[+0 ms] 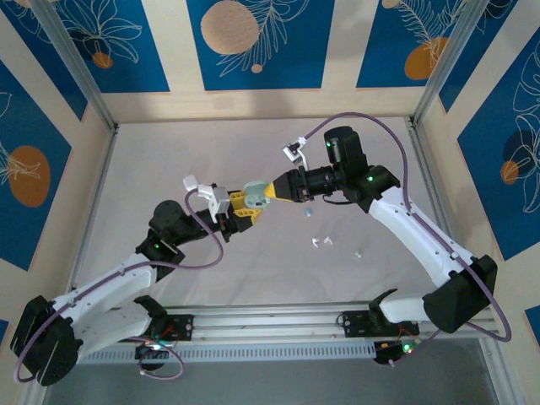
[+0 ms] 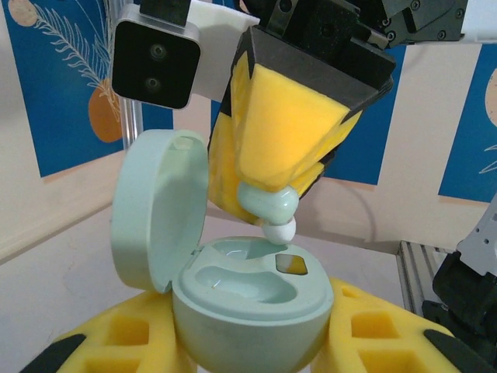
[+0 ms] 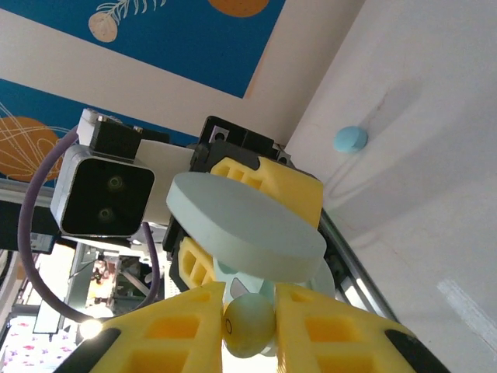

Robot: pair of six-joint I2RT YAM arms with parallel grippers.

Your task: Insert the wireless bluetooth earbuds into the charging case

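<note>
**At mid-table: earbud poised over open case**

Left gripper (image 1: 241, 206) clamps charging case (image 2: 248, 315), lid up. Just right of it, right gripper (image 2: 272, 196) pinches a teal earbud (image 2: 270, 205), long axis near upright, white tip down, just above the case's right-hand well (image 2: 289, 264). Right arm carries it; likely needs a short straight drop. Spare earbuds (image 1: 321, 243) lie on table (image 1: 169, 160), farther right.

The charging case (image 2: 248, 311) was pale mint green, the earbud (image 2: 272, 203) a matching teal with a white tip, the foam pads (image 2: 291, 124) yellow backed in black, the cables (image 3: 23, 225) purple, and the wall panels (image 1: 278, 59) blue with orange discs and white leaf outlines.
</note>
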